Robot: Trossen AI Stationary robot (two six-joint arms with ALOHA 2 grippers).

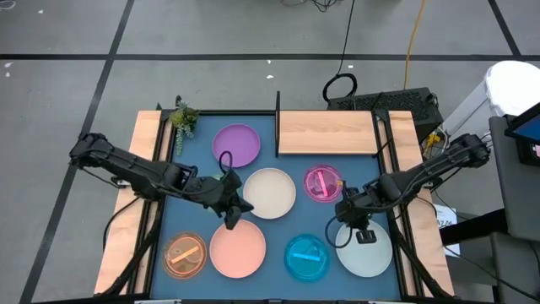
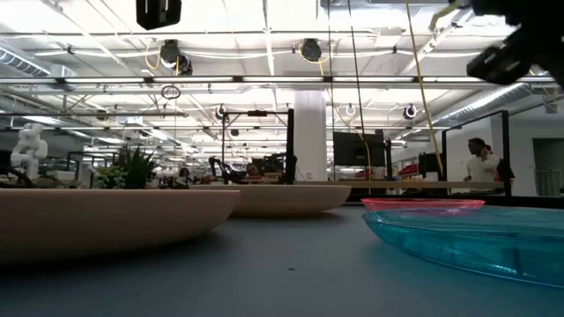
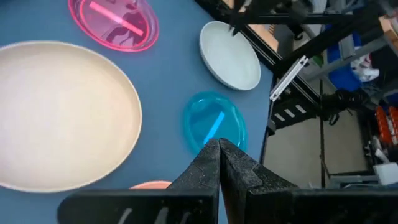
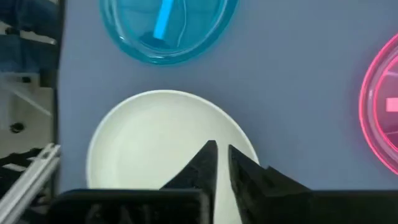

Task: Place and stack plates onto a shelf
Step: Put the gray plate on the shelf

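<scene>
No text, label, brand, number or sign can be read in any view except a white paper sign at the right edge of the table in the high view, which reads about "A7.06": the plates, the mat, the wooden board and the arms carry no legible marking, and the room behind shows nothing that can be made out.

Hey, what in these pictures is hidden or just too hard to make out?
- High view: the left gripper covers part of the pink plate rim.
- Low view: the shelf is partly hidden behind the cream plate.
- Right wrist view: the pale mint plate is partly hidden by the right gripper; contact unclear.
</scene>
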